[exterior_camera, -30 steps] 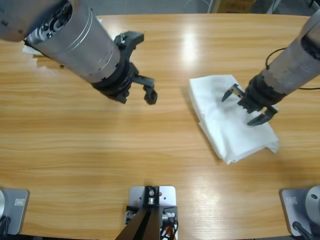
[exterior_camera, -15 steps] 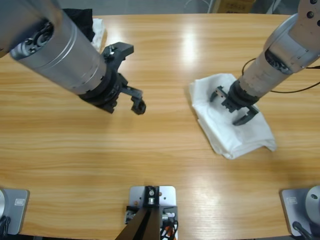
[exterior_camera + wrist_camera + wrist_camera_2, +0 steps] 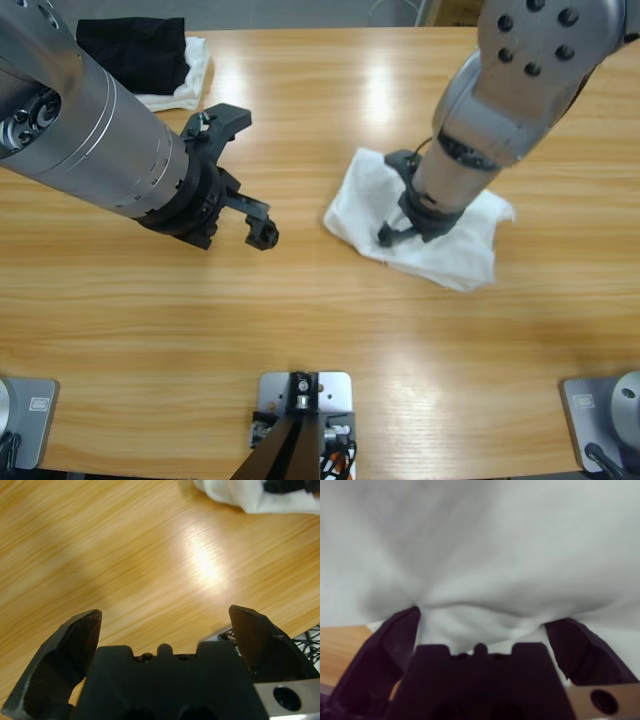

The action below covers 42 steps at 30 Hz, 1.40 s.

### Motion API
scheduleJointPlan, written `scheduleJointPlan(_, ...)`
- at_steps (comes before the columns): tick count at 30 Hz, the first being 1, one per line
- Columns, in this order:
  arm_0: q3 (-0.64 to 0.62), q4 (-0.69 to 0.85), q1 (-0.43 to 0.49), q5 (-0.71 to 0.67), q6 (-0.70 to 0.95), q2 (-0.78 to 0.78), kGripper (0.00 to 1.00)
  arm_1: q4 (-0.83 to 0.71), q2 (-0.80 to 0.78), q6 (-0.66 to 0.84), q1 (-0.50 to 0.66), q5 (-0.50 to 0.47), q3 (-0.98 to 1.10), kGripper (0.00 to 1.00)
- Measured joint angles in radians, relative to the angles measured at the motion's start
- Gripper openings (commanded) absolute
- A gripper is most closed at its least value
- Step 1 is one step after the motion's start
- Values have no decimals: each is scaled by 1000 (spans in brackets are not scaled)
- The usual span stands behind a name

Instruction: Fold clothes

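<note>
The clothes [image 3: 450,250], a folded white T-shirt, lie rumpled on the wooden table right of the middle. My right gripper [image 3: 392,198] comes down from the top right and presses onto the shirt's left part. In the right wrist view its jaws stand wide apart, and white cloth [image 3: 485,545] fills the picture and bunches between them at the right gripper [image 3: 485,616]. My left gripper [image 3: 250,175] hovers open over bare wood to the left of the shirt, holding nothing. Past the left gripper [image 3: 165,612], the left wrist view shows a corner of the shirt [image 3: 240,495].
A black folded garment [image 3: 135,50] lies on a white cloth [image 3: 195,75] at the table's far left corner. Bare wood stretches along the front of the table [image 3: 320,320].
The right arm swung left and lower, pushing the white shirt leftward and rumpling it. The left arm drew back to the left, uncovering the black garment.
</note>
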Motion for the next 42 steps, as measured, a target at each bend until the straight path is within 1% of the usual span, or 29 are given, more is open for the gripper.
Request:
scheduleJointPlan(3, 11, -1, 0, 0, 0, 0, 1000, 4, -24, -230, 8, -10, 32, 1000)
scheduleJointPlan(4, 14, -1, 0, 0, 0, 0, 1000, 12, -34, -281, 15, -10, 44, 1000)
scheduleJointPlan(8, 23, -1, -2, 0, 0, -1, 1000, 47, -66, -390, 47, -10, 82, 1000)
scheduleJointPlan(11, 24, -2, -2, 0, 0, -1, 1000, 112, -130, -446, 72, -12, 86, 997)
scheduleJointPlan(12, 24, -5, -2, 0, 0, -1, 1000, 140, -166, -459, 79, -18, 82, 933)
scheduleJointPlan(13, 24, -8, -2, 0, -1, -1, 1000, 168, -212, -466, 84, -33, 75, 739)
scheduleJointPlan(14, 26, -12, -2, 0, -2, -1, 986, 188, -258, -465, 86, -48, 71, 622)
scheduleJointPlan(15, 28, -19, -2, 0, -3, -1, 920, 195, -307, -440, 82, -68, 68, 546)
scheduleJointPlan(16, 28, -31, -3, 0, -3, -1, 771, 190, -361, -379, 63, -86, 65, 306)
scheduleJointPlan(17, 28, -49, -4, 0, -3, -1, 616, 169, -416, -276, 31, -92, 63, 35)
scheduleJointPlan(18, 28, -71, -6, 0, -3, -1, 490, 141, -472, -131, -14, -92, 63, 0)
scheduleJointPlan(19, 25, -93, -9, 0, -3, -1, 379, 106, -511, -2, -53, -81, 70, 0)
scheduleJointPlan(21, -2, -120, -13, -7, -3, 2, 13, 0, -570, 183, -105, -34, 136, 0)
scheduleJointPlan(23, -58, -128, -15, -27, -3, 15, 0, -110, -598, 287, -132, 6, 235, 0)
scheduleJointPlan(25, -124, -130, -16, -83, -14, 43, 0, -185, -606, 327, -172, 78, 321, 0)
scheduleJointPlan(30, -268, -131, -39, -204, -15, 179, 0, -386, -577, 339, -321, 283, 477, 0)
scheduleJointPlan(33, -305, -131, -51, -220, -26, 249, 0, -535, -518, 328, -425, 400, 542, 0)
scheduleJointPlan(35, -310, -130, -57, -223, -41, 276, 0, -603, -470, 309, -486, 467, 558, 0)
scheduleJointPlan(36, -310, -130, -59, -224, -52, 284, 0, -621, -449, 301, -511, 492, 560, 0)
scheduleJointPlan(38, -311, -130, -65, -227, -68, 293, 0, -638, -415, 290, -538, 513, 560, 0)
scheduleJointPlan(42, -312, -130, -94, -231, -95, 319, 0, -647, -384, 282, -552, 521, 560, 0)
